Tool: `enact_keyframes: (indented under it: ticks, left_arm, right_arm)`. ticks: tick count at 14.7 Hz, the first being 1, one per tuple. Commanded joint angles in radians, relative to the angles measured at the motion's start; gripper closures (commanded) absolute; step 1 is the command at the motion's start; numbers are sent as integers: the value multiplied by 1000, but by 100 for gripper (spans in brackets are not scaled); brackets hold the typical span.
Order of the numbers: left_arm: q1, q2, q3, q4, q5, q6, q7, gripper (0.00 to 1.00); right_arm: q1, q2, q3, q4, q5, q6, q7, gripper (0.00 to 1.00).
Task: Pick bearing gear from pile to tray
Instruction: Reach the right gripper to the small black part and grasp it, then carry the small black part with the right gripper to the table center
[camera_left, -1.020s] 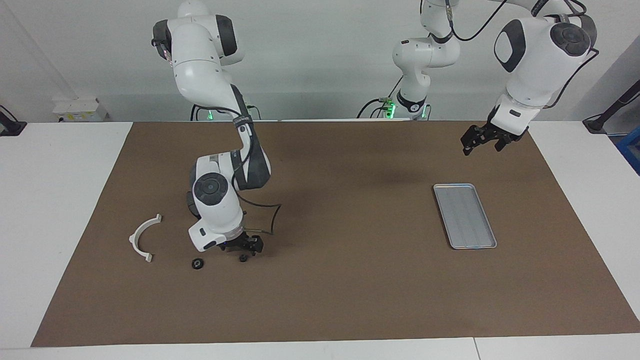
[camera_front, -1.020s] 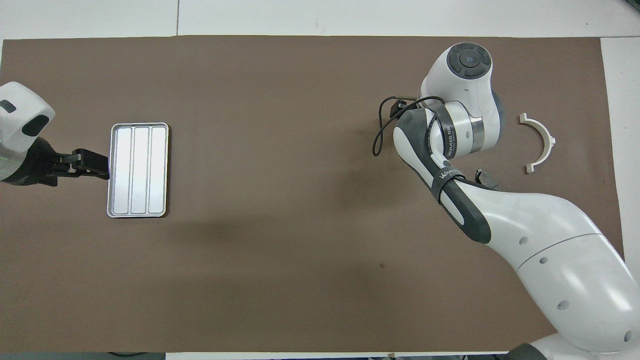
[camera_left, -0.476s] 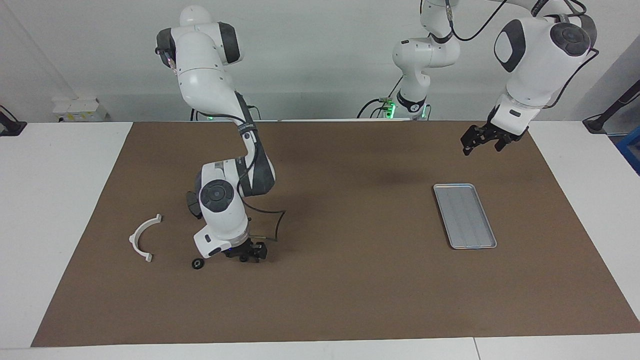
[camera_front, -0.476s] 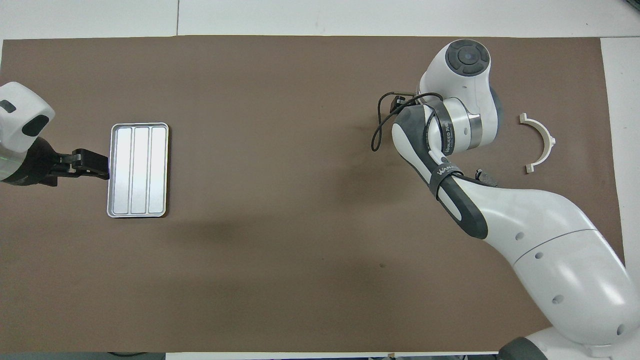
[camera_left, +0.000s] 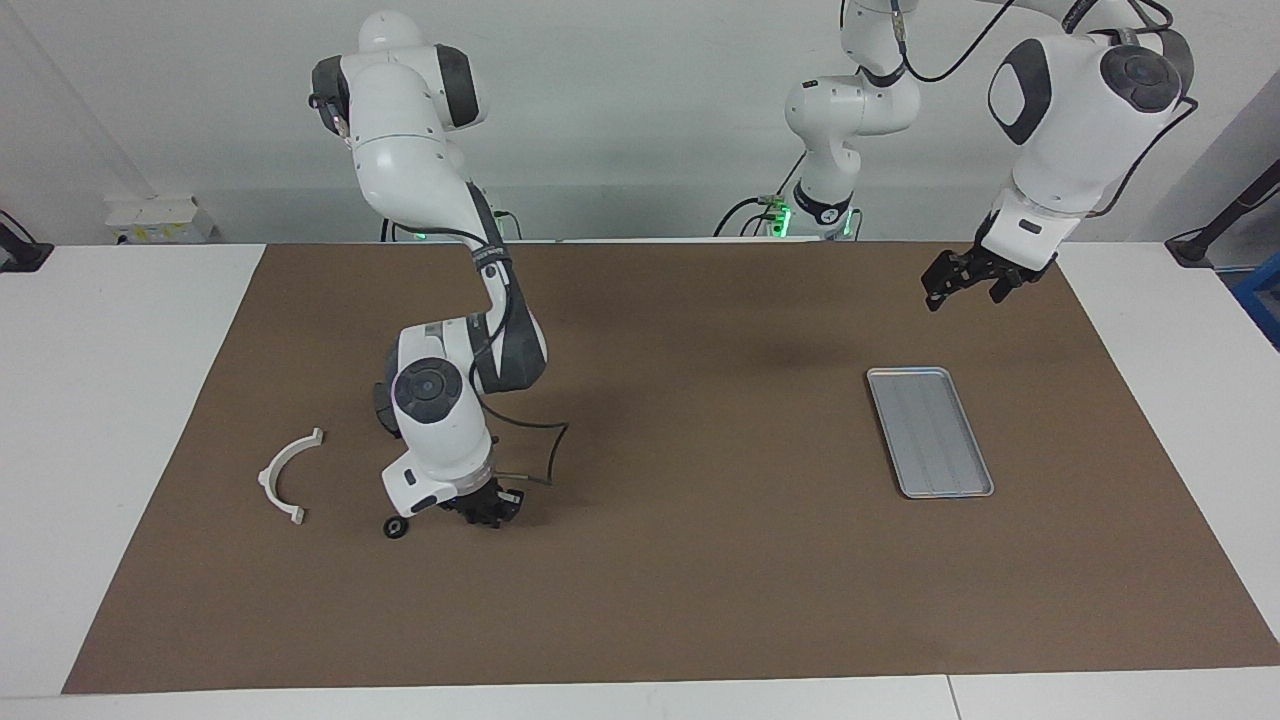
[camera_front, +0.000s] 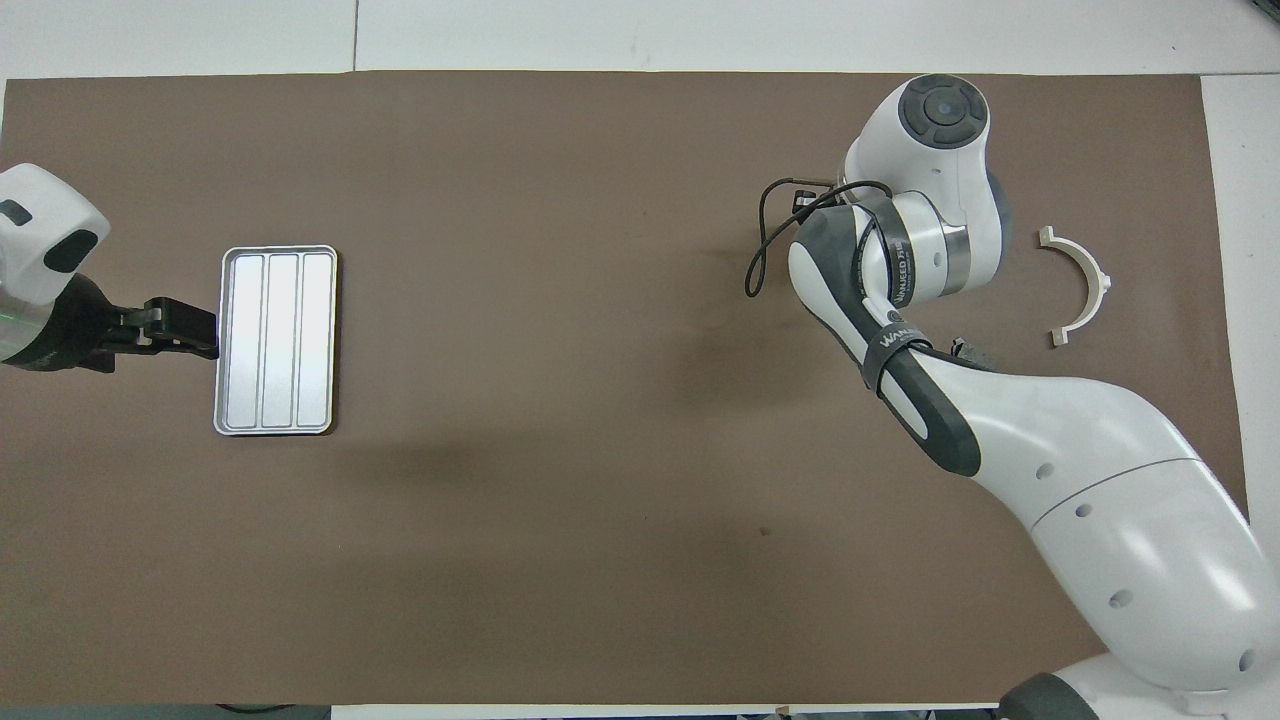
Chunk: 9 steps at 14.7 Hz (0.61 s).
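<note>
- The right gripper (camera_left: 488, 513) is pressing down at the pile, fingers drawn together where a small black piece lay; grasp unconfirmed.
- The tray (camera_left: 930, 431) is sitting empty toward the left arm's end of the tabletop.
- The left gripper (camera_left: 962, 275), fingers apart, is waiting above the mat.
- Another black round piece (camera_left: 396, 527) is lying beside the right gripper.

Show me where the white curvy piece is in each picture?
Facing view: the white arc piece lies on the brown mat at the picture's lower left, at the right arm's end of the table.
Overhead view: it lies at the picture's right, above the middle.
Shared landmark: the silver tray, at the left arm's end of the mat in both views.
</note>
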Motion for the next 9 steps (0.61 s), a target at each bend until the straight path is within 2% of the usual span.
enact_keyframes:
  ticks: [1,2,6,8,9]
  left_arm:
    - [0,-27,1,-25,-14,17,6,0]
    - [0,-27,1,-26,-14,17,6,0]
    - [0,-27,1,-25,-14,17,6,0]
    - [0,-27,1,-25,-14,17,6,0]
    - [0,-27,1,-25,-14,17,6,0]
  right_arm:
    - [-13,15,4,-11,0,16,22,89]
    - [-13,15,4,-13,0,17,22,100]
    - [-10,3,3,1,-7,-21,20,100]
    - [-7,-21,6,26,-12,-141,19,100]
    - [-5,-37,7,85,-4,-227,19,100]
